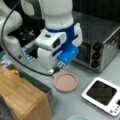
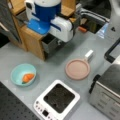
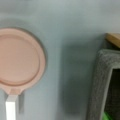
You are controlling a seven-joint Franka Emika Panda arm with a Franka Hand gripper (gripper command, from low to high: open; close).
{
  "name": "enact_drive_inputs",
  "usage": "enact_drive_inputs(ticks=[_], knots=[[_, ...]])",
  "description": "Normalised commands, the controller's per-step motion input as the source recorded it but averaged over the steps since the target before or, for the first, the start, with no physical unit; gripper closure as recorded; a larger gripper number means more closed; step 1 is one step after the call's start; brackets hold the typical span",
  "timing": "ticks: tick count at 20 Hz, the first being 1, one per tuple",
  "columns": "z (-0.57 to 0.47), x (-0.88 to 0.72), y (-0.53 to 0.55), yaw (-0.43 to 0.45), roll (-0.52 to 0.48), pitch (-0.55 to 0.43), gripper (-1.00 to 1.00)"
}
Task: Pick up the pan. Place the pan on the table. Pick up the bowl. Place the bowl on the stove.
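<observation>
Down on the table (image 3: 75, 30) lies the pan (image 3: 18, 58), off the stove (image 2: 58, 98), while the gripper (image 1: 58, 66) hangs over it, and I cannot tell if it is apart.

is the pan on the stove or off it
Off it. The pan lies flat on the grey table beside the stove, whose black top is bare. The gripper is visible in both front views.
</observation>
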Motion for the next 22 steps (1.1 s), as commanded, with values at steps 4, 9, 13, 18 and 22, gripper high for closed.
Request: enact_drive_inputs(ticks=[4,9,13,18,22], knots=[[0.10,0.49,-0.27,0.060,0.065,0.143,-1.00],[0.05,0.48,-0.28,0.050,0.074,0.130,-1.00],[-0.05,0.50,-0.29,0.041,0.101,0.121,-1.00],[-0.02,0.49,-0.28,0.025,0.141,0.152,-1.00],[0.04,0.50,-0.24,-0.014,0.155,0.181,-1.00]])
